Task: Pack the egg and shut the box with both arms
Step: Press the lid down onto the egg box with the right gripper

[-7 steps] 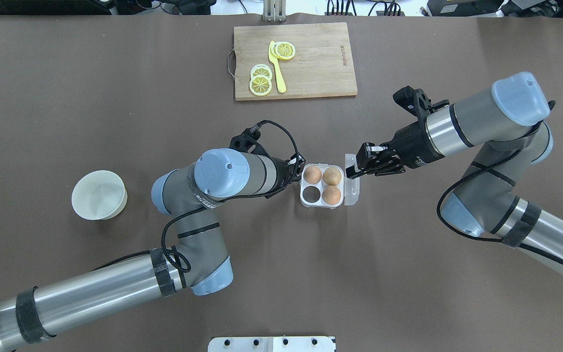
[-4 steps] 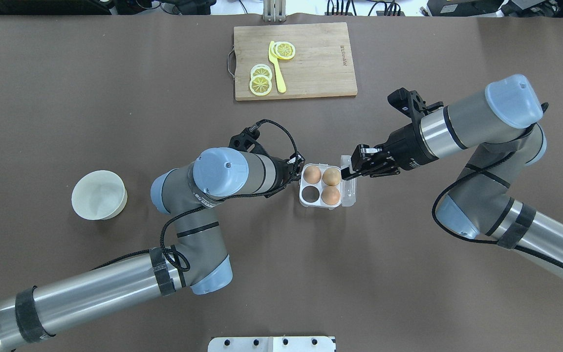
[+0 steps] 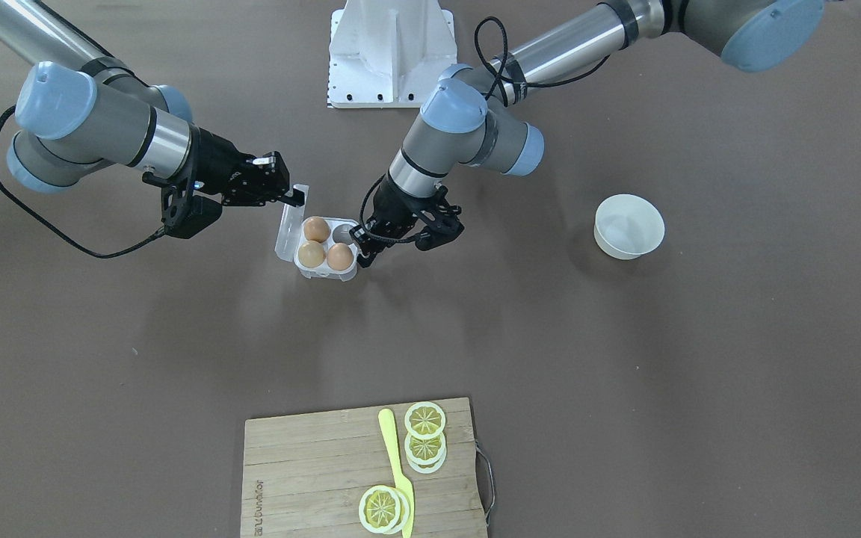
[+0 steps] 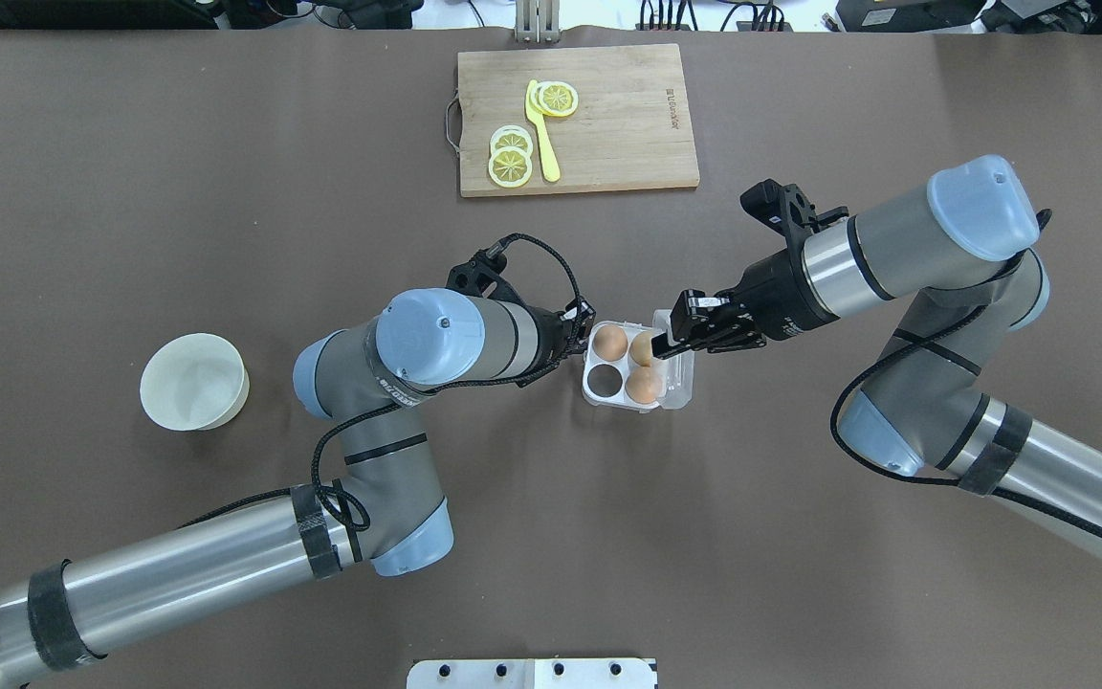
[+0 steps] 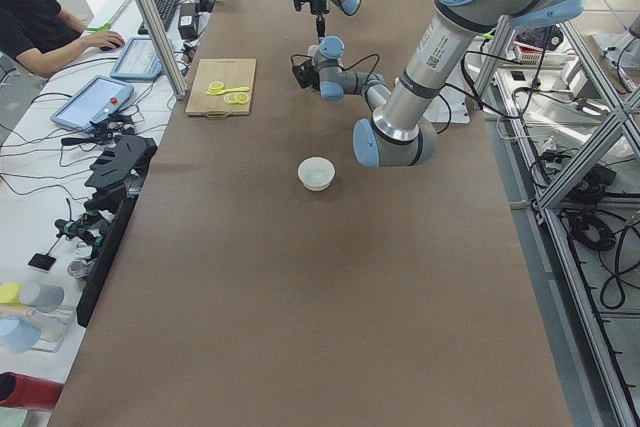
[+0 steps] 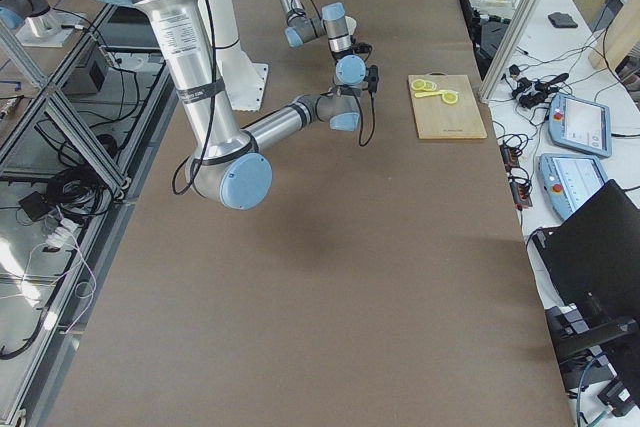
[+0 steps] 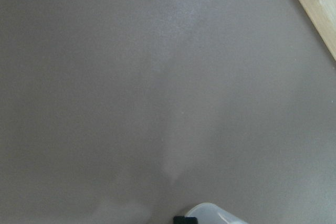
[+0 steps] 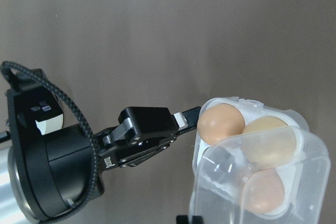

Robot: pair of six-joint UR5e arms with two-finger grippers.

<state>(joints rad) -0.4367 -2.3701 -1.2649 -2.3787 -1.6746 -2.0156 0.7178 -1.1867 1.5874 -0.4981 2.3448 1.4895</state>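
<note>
The bowl (image 4: 192, 381) is sitting well apart from the box (image 4: 622, 365), out on the left arm's side. The left arm (image 4: 436, 340) is reaching in toward the box, and the left gripper (image 3: 360, 246) is resting right at the box's edge on that side, with one finger (image 8: 185, 116) touching the rim. I cannot tell whether it is pinching the rim or only pressing against it. Beyond the box, on the side away from the robot, a board (image 4: 628, 124) is lying with lemon slices (image 4: 510, 163) and a yellow knife (image 4: 541, 139) on it. The box is standing on the table (image 4: 130, 191) between the two grippers. In it a browner egg (image 4: 611, 341) is sitting in the far cell next to the left gripper, and a paler egg and another browner one (image 4: 644, 386) are sitting in the two cells along the hinge side. The near cell (image 4: 602, 381) by the left gripper is standing empty. The lid (image 4: 683, 383) is tilting up from the hinge side of the box, standing up beside the paler egg and one browner egg and not yet lying down on the box. The right gripper (image 4: 666, 342) is clamping the lid's free edge near its far corner, with the fingers closed on the plastic. The right arm (image 4: 895, 249) is stretching in from the side of the box opposite the bowl.
</note>
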